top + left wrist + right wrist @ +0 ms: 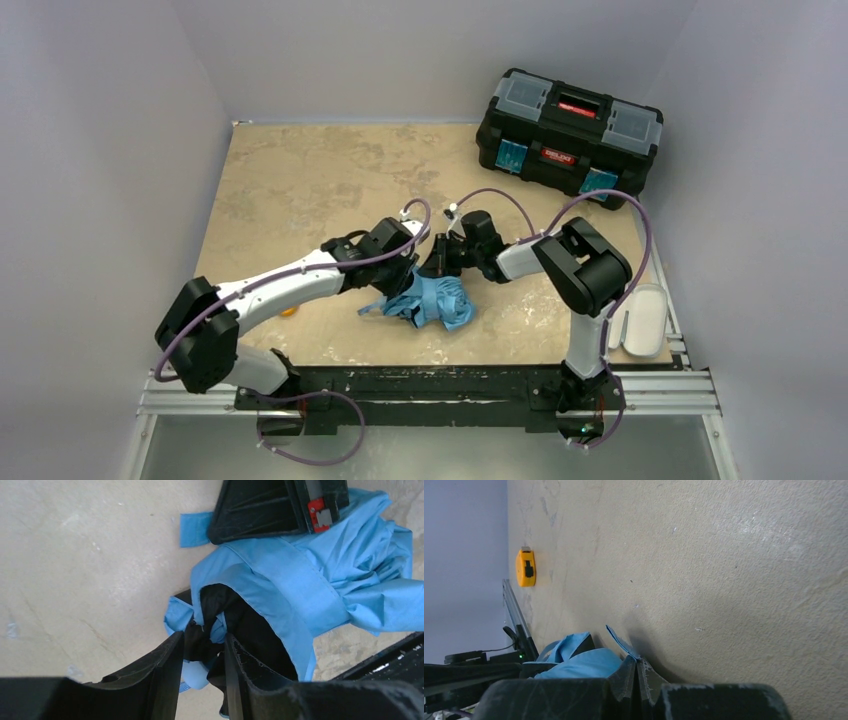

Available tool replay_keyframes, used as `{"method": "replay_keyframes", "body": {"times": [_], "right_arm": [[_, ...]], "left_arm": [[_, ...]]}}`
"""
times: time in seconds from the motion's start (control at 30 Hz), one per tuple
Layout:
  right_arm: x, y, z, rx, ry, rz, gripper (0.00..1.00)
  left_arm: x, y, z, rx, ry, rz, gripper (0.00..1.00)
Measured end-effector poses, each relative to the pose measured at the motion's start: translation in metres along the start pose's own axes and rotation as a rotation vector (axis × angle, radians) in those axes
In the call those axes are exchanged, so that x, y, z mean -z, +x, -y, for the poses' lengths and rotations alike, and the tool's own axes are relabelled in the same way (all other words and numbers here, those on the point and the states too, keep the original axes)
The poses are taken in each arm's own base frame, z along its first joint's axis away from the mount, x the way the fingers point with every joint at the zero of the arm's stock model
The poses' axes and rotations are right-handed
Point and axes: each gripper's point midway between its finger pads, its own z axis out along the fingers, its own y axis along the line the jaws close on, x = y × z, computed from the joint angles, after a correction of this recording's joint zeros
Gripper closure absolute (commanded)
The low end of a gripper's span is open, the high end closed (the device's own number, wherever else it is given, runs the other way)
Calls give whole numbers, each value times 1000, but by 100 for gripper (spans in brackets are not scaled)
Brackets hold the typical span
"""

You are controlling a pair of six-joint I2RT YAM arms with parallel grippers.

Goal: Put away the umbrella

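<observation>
The umbrella (435, 300) lies crumpled in the middle of the table, light blue outside and black inside (310, 580). My left gripper (202, 637) comes in from the left (405, 285). Its jaws are part open around a bunch of black and blue fabric at the canopy's edge. From the right, my right gripper (437, 262) is shut on the umbrella's blue strap (621, 641), whose free end pokes out past the tips (636, 661). The left wrist view shows the strap (194, 529) beside the right fingers (260, 505). Handle and shaft are hidden.
A black toolbox (570, 135) with its lid closed stands at the back right. A grey-beige oblong case (645, 320) lies at the right front edge. A small orange tape measure (526, 568) sits near the left arm (289, 311). Walls enclose the table.
</observation>
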Motion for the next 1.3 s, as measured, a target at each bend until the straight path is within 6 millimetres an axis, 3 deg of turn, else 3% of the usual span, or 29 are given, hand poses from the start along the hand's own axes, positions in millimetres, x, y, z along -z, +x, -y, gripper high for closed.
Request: {"method": "replay_keyframes", "body": {"times": [0.13, 0.37, 0.43, 0.57, 0.67, 0.77, 0.93, 1.07, 1.3], "right_arm": [[1, 1, 1, -2, 6, -4, 100], [-1, -6, -5, 22, 1, -7, 100], [-2, -10, -8, 35, -4, -4, 100], [-2, -11, -9, 54, -9, -8, 100], [-2, -9, -8, 64, -10, -13, 100], [-1, -8, -9, 71, -17, -19, 100], [-1, -5, -10, 76, -27, -30, 100], [-1, -5, -10, 79, -27, -31, 100], [0, -4, -10, 85, -33, -36, 100]], "left_arm": [[-3, 15, 16, 21, 69, -19, 60], [19, 25, 61, 41, 160, 10, 57], [21, 27, 66, 54, 163, 9, 54], [20, 30, 54, 64, 97, 0, 40], [22, 29, 37, 49, 16, 2, 36], [28, 19, 22, 46, -19, 27, 27], [31, 3, 4, 51, -8, 65, 22], [18, 5, 14, 29, 67, 39, 16], [-19, 35, 36, 14, 179, -56, 16]]}}
